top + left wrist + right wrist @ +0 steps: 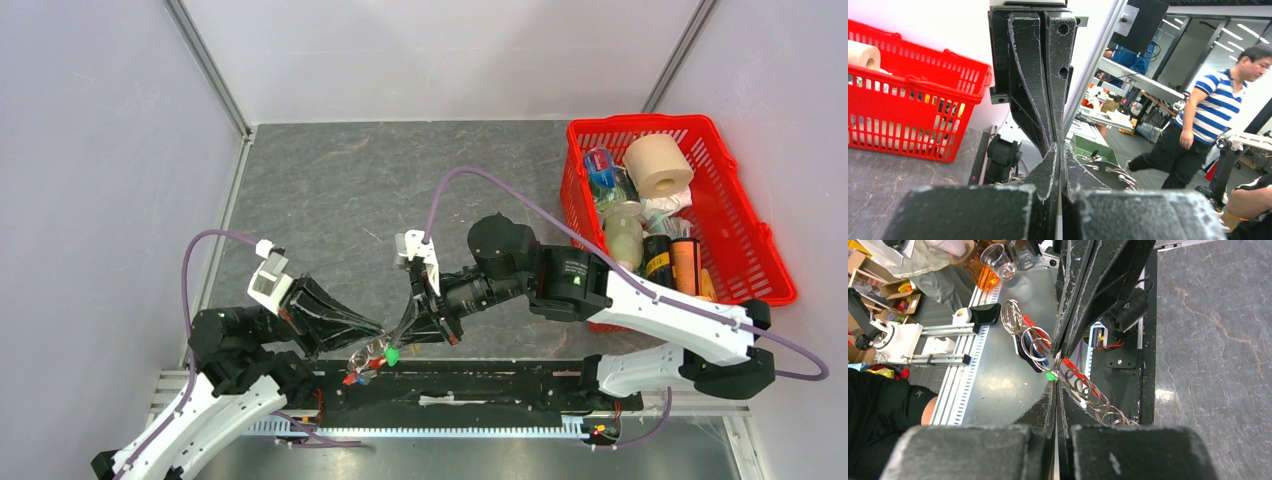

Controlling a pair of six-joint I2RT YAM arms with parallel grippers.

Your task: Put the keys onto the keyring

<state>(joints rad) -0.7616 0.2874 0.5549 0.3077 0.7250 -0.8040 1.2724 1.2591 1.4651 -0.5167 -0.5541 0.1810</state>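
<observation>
The keyring bunch (368, 362) hangs between my two grippers above the black strip at the table's near edge. In the right wrist view it shows as linked silver rings (1036, 342) with a red fob (1032, 326) behind them. My right gripper (1057, 381) is shut, with the green head of a key (1050, 375) at its tip. It also shows in the top view (400, 338). My left gripper (378, 328) meets it tip to tip. Its jaws are shut (1061, 146), with silver rings (1120, 174) just right of them. What they pinch is hidden.
A red basket (745, 232) with a paper roll, bottles and cans stands at the right of the table, and also shows in the left wrist view (908, 80). The grey table (340, 190) stretches behind the grippers. A man stands beyond the table edge (1213, 105).
</observation>
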